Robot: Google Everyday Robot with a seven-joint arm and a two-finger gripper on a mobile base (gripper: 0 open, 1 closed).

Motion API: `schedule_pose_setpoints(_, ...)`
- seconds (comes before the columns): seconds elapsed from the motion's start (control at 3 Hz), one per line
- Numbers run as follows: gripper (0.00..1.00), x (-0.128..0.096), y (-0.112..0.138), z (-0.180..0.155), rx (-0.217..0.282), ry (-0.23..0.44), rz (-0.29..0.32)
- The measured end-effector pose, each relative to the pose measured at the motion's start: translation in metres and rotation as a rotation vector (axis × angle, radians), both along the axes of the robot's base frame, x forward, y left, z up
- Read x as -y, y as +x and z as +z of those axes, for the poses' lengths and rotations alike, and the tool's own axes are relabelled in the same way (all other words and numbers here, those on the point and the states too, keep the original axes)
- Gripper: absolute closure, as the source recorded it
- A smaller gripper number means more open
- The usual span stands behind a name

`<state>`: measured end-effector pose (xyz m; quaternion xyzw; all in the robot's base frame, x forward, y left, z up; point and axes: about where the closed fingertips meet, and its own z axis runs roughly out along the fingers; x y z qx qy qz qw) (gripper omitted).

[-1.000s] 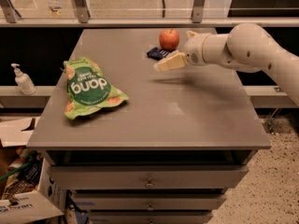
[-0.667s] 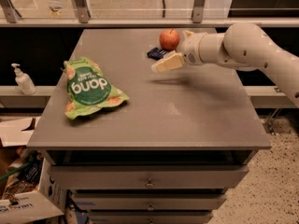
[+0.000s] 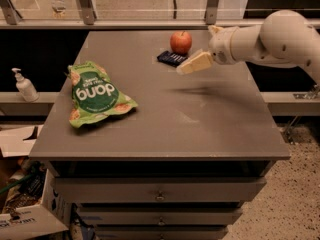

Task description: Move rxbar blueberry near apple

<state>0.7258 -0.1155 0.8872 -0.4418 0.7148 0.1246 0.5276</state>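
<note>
The apple (image 3: 181, 42) is red-orange and stands at the far middle of the grey table (image 3: 165, 119). Just in front of it and slightly left lies the rxbar blueberry (image 3: 170, 58), a flat dark bar, close to the apple and resting on the tabletop. My gripper (image 3: 189, 66) hangs in the air just right of the bar, pointing left and down toward it, and holds nothing that I can see. Its shadow falls on the table nearer the camera. The white arm (image 3: 270, 36) reaches in from the right.
A crinkled green chip bag (image 3: 95, 95) lies on the table's left half. A soap dispenser (image 3: 24, 85) stands on a ledge left of the table. Drawers sit below the front edge, and a glass railing runs behind the table.
The gripper has shifted a little to the right and away from the bar, which now shows more fully. The apple and the chip bag have not moved.
</note>
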Motion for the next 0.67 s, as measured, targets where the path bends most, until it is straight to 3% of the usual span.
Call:
schedule_pose_setpoints(0.33, 0.00, 0.0493, -0.0154, 0.0176, -0.050, -0.068, 0.025)
schedule_pose_setpoints(0.67, 0.00, 0.0492, -0.0153, 0.0176, -0.050, -0.068, 0.026)
